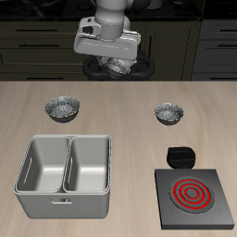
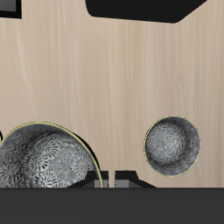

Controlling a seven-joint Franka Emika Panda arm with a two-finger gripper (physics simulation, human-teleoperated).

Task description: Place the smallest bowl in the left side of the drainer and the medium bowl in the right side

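The smallest round shiny grey metal bowl (image 1: pixel 168 113) (image 2: pixel 172 144) rests on the wooden table (image 1: pixel 120 97), at 12 o'clock from the black stove with red rings (image 1: pixel 194 197). Both views show the light-grey two-compartment metal drainer (image 1: pixel 65 167), at 8 o'clock from that bowl, and a wider grey bowl (image 1: pixel 63 109) at the drainer's 12 o'clock. The end effector (image 1: pixel 116 61), raised over the table's back edge, is closed on the rim of a third grey bowl (image 1: pixel 109 68) (image 2: pixel 44 162); whether this one is the medium or the widest cannot be told.

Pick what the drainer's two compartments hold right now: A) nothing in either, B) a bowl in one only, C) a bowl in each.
A: in the exterior view both compartments of the drainer show only bare grey floors and walls, with no bowl in either.
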